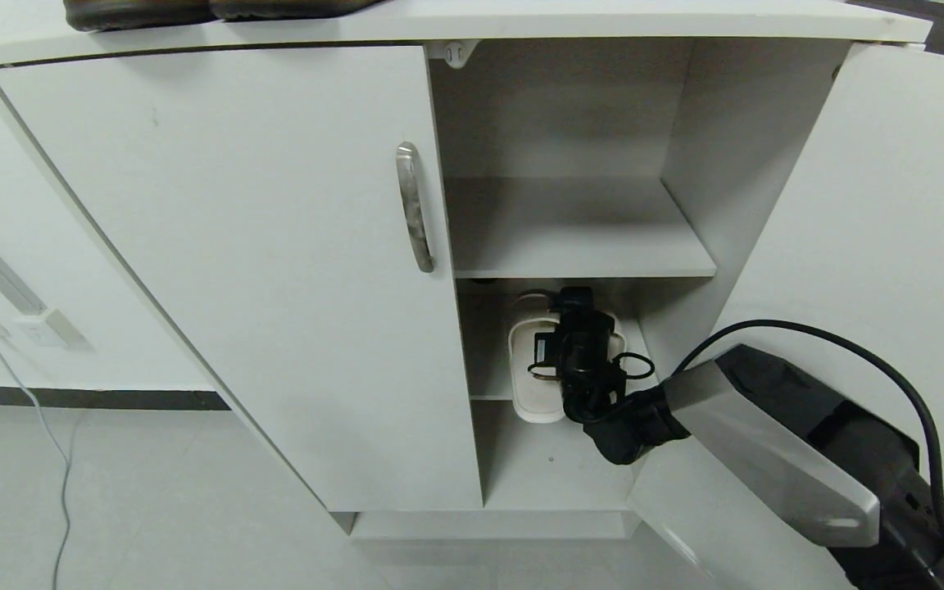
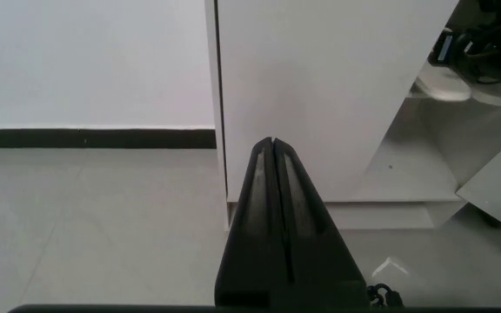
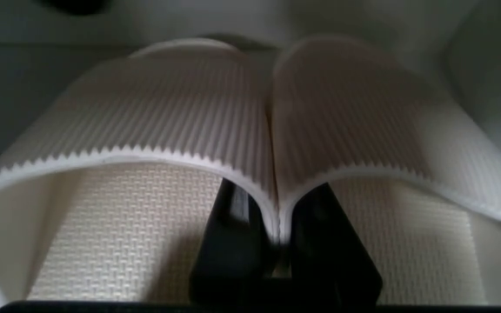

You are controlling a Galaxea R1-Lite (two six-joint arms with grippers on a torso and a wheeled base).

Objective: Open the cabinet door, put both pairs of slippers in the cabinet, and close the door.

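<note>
the right jaws are clamped on the white slippers (image 3: 172,113), pinching the two inner edges together where the ribbed straps meet. the left jaws are pressed together with nothing between them, held low and pointing at the foot of the cabinet (image 1: 521,20).

the cabinet's right door (image 1: 890,205) is swung wide open, so the first step looks done; the left door (image 1: 218,246) is closed, its metal handle (image 1: 413,205) at the inner edge. the right arm is inside the open half, and the white pair sits in the compartment under the upper shelf (image 1: 570,238), on or just above the lower shelf (image 1: 488,385); which of the two cannot be told. their near ends jut past that shelf's front edge. this pair is roughly in place but not yet let go.

the dark slippers (image 1: 136,10) lie on the cabinet's top board, above the closed door and well apart from both arms. judging by this, the task is near its halfway mark: the white pair needs releasing, the dark pair needs fetching and stowing, and the open door needs closing.

the white pair lies directly ahead of the right jaws, toes pointing deeper into the cabinet, with the grip on the near edge of the straps.
</note>
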